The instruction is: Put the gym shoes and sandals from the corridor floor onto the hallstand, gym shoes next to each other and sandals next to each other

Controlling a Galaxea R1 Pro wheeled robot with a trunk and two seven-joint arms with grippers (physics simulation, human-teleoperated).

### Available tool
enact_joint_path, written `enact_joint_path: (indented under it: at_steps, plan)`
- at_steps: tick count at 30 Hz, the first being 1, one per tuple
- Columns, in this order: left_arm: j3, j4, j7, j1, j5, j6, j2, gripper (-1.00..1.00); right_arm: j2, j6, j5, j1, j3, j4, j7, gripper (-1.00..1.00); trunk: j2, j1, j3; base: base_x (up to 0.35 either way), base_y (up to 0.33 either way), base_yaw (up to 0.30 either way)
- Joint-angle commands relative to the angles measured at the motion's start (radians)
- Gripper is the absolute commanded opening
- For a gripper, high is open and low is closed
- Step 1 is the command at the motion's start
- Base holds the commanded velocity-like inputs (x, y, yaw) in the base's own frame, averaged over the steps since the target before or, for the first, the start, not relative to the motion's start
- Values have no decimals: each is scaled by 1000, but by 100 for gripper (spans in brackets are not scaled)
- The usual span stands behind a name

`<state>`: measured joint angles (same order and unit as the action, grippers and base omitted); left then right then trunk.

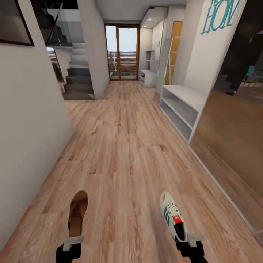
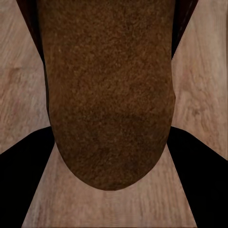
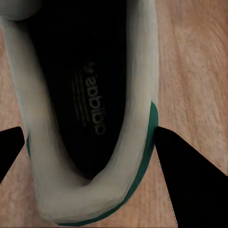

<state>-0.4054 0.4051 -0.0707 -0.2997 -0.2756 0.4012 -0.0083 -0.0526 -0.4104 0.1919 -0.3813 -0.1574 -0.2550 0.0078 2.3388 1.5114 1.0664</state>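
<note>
Head view: corridor, wood floor (image 1: 124, 146) running ahead to a glass door (image 1: 122, 51) at the far end. Rack (image 1: 182, 102) stands along the right wall, well ahead of both arms, its top and shelf slots bare as far as visible.

Left gripper (image 1: 73, 241) holds a sandal (image 1: 77, 212) by the heel, toe pointing forward above the floor. Fingers sit on either side of the heel; the arm is cut off by the frame edge. In the left wrist view the sandal (image 2: 109, 95) is a blurry brown mass, straps not readable, with dark fingers (image 2: 23, 175) at both sides, pinching it.

Right gripper (image 1: 187, 239) holds a shoe (image 1: 171, 215) at the heel, toe forward. Right wrist view shows the shoe (image 3: 90, 118) opening and dark insole, heel rim between the fingers (image 3: 190, 180); contact looks like a pinch, though the pads themselves are hidden behind the heel.

The sandal and shoe are well apart.
</note>
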Motion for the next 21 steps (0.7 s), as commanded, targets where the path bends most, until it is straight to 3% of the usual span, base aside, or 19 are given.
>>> enact_joint_path:
  at_steps: [1,21]
  plan:
    - [-9,-3,-8,-1,-5,6,-1,-100,0,-4,10,-1,-8,1,1,-100,0,0,-1,339,0,0]
    - [-9,-28,-6,-1,-5,20,1,-100,0,-4,9,-1,-8,19,-2,-100,0,0,-24,339,0,47]
